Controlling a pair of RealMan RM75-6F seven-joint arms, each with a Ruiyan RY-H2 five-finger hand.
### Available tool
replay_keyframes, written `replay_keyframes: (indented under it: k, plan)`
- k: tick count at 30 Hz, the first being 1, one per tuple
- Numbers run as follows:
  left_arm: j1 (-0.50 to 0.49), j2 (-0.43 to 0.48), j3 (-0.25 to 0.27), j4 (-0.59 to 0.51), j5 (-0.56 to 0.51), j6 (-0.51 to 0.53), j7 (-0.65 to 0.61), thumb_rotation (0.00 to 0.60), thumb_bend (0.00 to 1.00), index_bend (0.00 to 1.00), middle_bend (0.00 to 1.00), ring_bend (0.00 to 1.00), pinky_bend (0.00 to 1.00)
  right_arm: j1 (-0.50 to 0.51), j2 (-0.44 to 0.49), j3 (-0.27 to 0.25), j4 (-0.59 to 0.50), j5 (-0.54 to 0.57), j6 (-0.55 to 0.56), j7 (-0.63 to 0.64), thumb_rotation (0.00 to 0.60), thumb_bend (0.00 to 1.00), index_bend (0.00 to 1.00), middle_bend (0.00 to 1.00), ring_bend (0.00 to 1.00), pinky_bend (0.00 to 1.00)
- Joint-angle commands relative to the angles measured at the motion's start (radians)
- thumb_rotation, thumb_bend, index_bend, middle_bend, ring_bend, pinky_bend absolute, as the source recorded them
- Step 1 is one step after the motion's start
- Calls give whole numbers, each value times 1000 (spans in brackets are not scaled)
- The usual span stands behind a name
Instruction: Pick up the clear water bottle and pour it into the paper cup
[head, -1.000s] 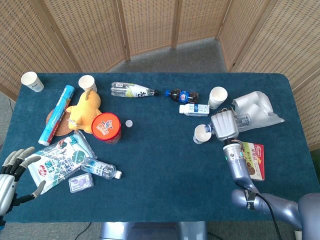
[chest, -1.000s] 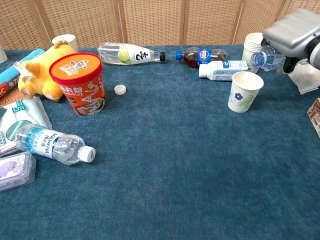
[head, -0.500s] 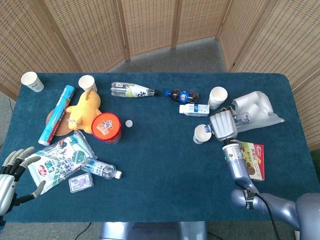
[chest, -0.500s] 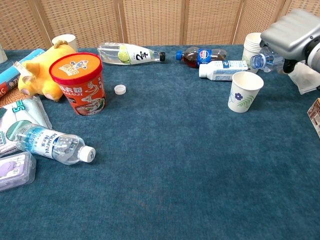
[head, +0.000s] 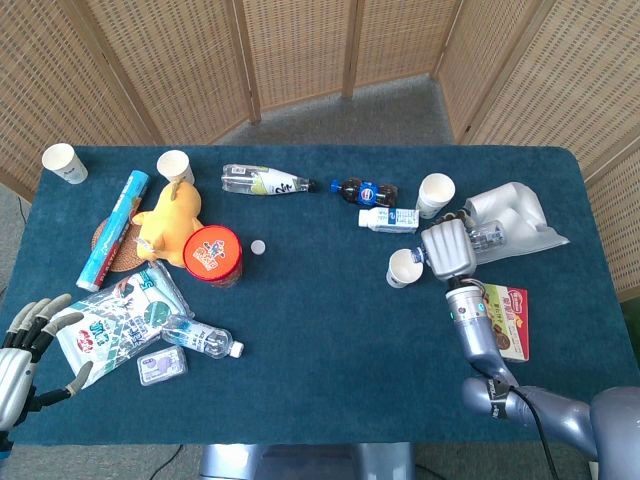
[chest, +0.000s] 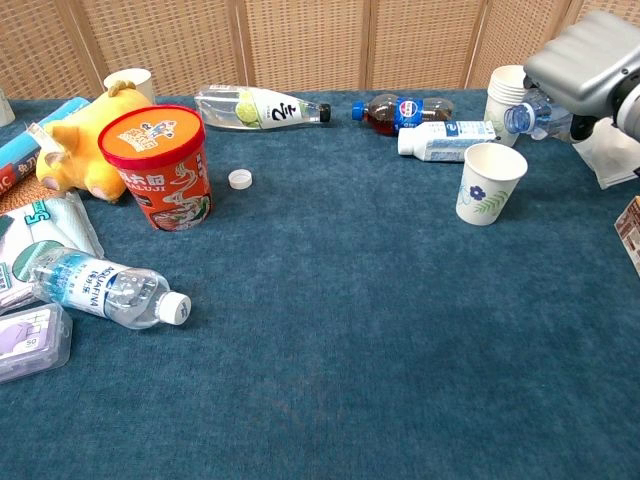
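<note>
Blue cloth table (head: 330, 340), crowded with containers.

Right hand (head: 449, 250): fingers wrapped around the clear water bottle (chest: 527, 117), held tilted on its side above the table at far right. Bottle mouth, uncapped with a blue neck ring, sits above and just right of the floral paper cup (chest: 490, 182). No stream of water can be made out. Cup stands upright; its contents cannot be seen.

Left hand (head: 28, 345): at the near left table edge, fingers spread wide, holding nothing.

Other containers:
- Stack of plain paper cups (chest: 505, 92), upright, just behind the floral cup.
- Small white milk bottle (chest: 445, 138) lying on its side, left of the stack; dark cola bottle (chest: 402, 109) lying behind it, some dark liquid inside.
- Lemon drink bottle (chest: 257, 105) lying at far centre, black cap on.
- Loose white cap (chest: 239, 179) on the cloth near the red instant noodle cup (chest: 158, 166), lid sealed.
- Second water bottle (chest: 105, 289) lying at near left, white cap on.
- Two more white cups (head: 63, 162) (head: 175, 166) upright at far left.
- Yellow plush toy (head: 171, 220) beside the noodle cup.
</note>
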Motion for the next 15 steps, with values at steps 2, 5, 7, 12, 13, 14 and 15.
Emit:
replay_keyframes:
  k: [2, 5, 7, 12, 13, 14, 15]
  plan:
    - [1, -1, -1, 2, 0, 4, -2, 447, 386, 209, 119, 0, 0, 0, -3, 2, 4, 0, 0, -7, 600, 315, 692, 699, 589, 616]
    - [2, -1, 0, 3, -1, 3, -4, 448, 385, 209, 118, 0, 0, -1, -3, 0, 9, -8, 2, -11, 600, 315, 694, 699, 589, 617]
    - [3, -1, 0, 4, -1, 4, -5, 445, 386, 209, 118, 0, 0, -3, -4, 2, 11, -6, 0, -12, 600, 316, 694, 699, 589, 616]
    - [3, -2, 0, 5, 0, 6, -5, 448, 384, 209, 118, 0, 0, -6, -4, 1, 13, -9, 0, -19, 600, 315, 695, 699, 589, 616]
    - [3, -2, 0, 5, 1, 7, -5, 448, 384, 209, 118, 0, 0, -7, -3, 1, 13, -9, 1, -20, 600, 316, 694, 699, 589, 616]
    - [3, -2, -1, 5, 1, 7, -5, 446, 384, 209, 119, 0, 0, -7, -3, 1, 13, -11, 3, -21, 600, 316, 695, 699, 589, 617]
    - [3, -2, -1, 5, 1, 7, -5, 445, 384, 209, 119, 0, 0, -8, -3, 1, 13, -14, 4, -23, 600, 316, 695, 699, 589, 617]
